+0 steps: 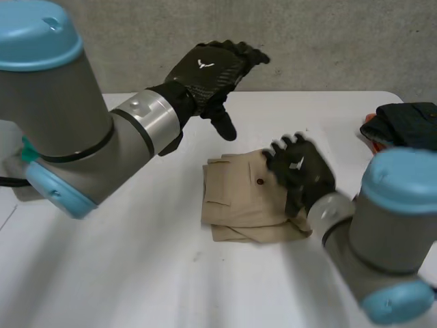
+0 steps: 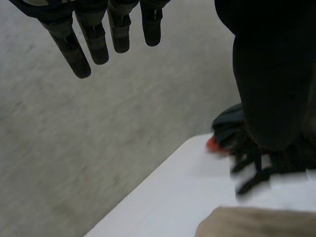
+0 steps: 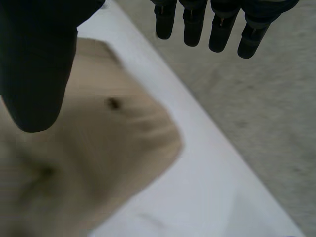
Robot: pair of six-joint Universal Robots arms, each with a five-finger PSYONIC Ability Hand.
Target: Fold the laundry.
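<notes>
Left hand [image 1: 212, 68]: up in the air, well clear of the table [image 1: 136, 273]. Fingers were straight and spread off the thumb, holding nothing. Open and idle.

Khaki trousers [image 1: 239, 198]: flat on the table between the two hands, below the left hand and to its right. They were folded into a compact rectangle, with the pocket and a dark button [image 1: 260, 182] facing up. The lower layers stuck out a bit along the edge nearest the robot, so the stack wasn't quite square.

Right hand [image 1: 300, 171]: over the right edge of the trousers, palm down. The wrist view had its fingers [image 3: 222, 29] straight and out past the cloth's edge, thumb above the cloth, nothing pinched. So open. Couldn't tell if the palm actually touched the fabric.

Dark clothes [image 1: 403, 126]: a bundle with an orange-red bit, beyond the right hand at the table's edge, well apart from the trousers. Couldn't tell if it was folded or just bunched.

Progress, my read: the trousers were essentially done, maybe one tidy-up press on the loose edge. Neither hand was gripping. If the dark bundle was unfolded laundry, that's what was left. If it was the finished stack, the trousers needed to go onto it.
</notes>
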